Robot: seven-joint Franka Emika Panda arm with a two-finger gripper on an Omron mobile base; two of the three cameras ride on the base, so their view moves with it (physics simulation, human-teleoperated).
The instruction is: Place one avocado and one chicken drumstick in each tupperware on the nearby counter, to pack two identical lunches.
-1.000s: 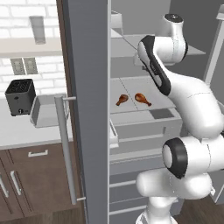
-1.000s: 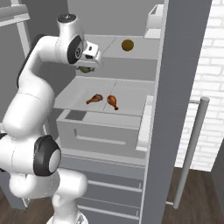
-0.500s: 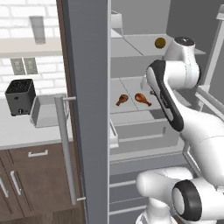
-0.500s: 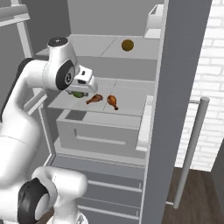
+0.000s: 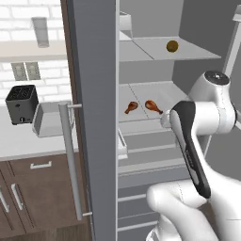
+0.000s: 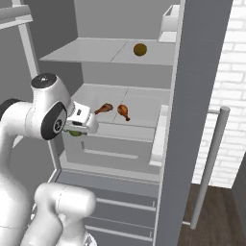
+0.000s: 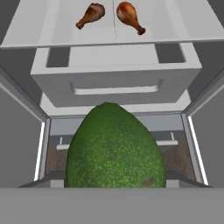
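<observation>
My gripper (image 6: 78, 127) is shut on a dark green avocado (image 6: 74, 133), held in front of the open fridge just below the middle shelf. That avocado (image 7: 115, 148) bulks large at the bottom of the hand view and hides the fingertips. Two chicken drumsticks (image 7: 90, 15) (image 7: 130, 15) lie side by side on the middle shelf, also seen from the base (image 5: 131, 107) (image 5: 153, 106) (image 6: 104, 108) (image 6: 124, 111). An olive-brown avocado (image 5: 172, 45) (image 6: 140, 49) rests on the upper shelf. One light-grey tupperware (image 5: 47, 120) stands on the off-white counter (image 5: 19, 141), left of the fridge.
The open fridge door (image 5: 94, 117) with its long bar handle (image 5: 70, 160) stands between the fridge interior and the counter. A black toaster (image 5: 22, 104) sits beside the tupperware. A white drawer (image 7: 116, 81) lies under the drumstick shelf. Dark cabinets (image 5: 33, 197) run below the counter.
The arm has swung down and back from upper-shelf height, carrying the green avocado to below the drumstick shelf. Drumsticks and the other avocado have not moved.
</observation>
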